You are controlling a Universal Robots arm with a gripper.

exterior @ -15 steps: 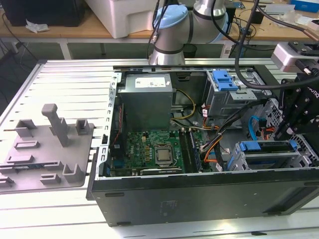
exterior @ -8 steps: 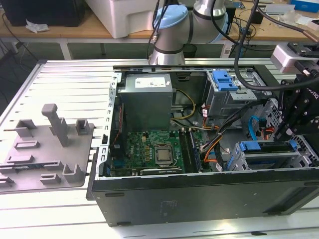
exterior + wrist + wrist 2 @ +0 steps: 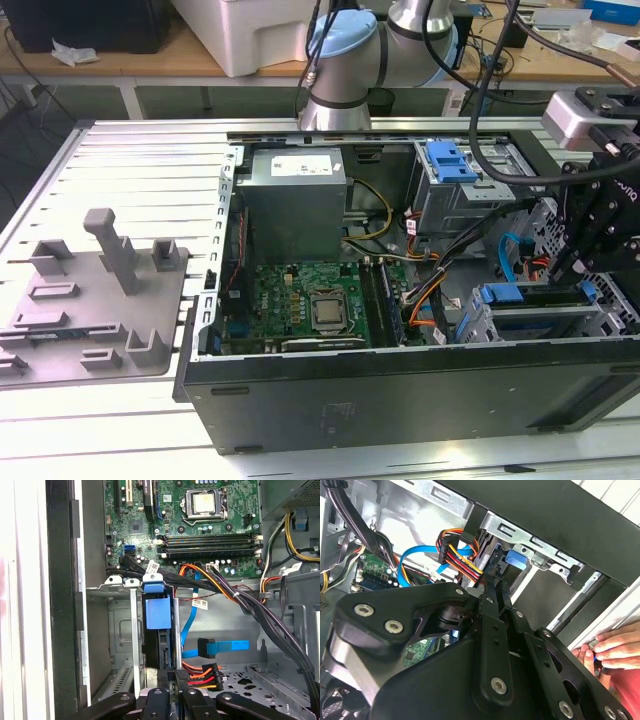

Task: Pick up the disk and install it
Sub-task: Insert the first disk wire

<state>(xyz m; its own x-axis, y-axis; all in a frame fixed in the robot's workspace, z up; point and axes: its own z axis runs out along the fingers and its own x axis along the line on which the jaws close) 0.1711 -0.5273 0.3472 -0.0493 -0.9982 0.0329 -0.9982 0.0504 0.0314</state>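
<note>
Black tool (image 3: 172, 692) nearly closed, gripping disk (image 3: 158, 614)

- Your arm's pale blue-capped joints (image 3: 345, 40) sit at the top centre of the exterior view.
- Your gripper (image 3: 578, 262) hangs at the right edge of that view — black linkages pointing down.
- In the second wrist view the gripper (image 3: 492, 582) reaches up from the lower centre, its two fingers (image 3: 489, 597) drawn nearly together.
- A person's hand (image 3: 612, 647) shows at the lower right of the second wrist view — fingers curled.
</note>
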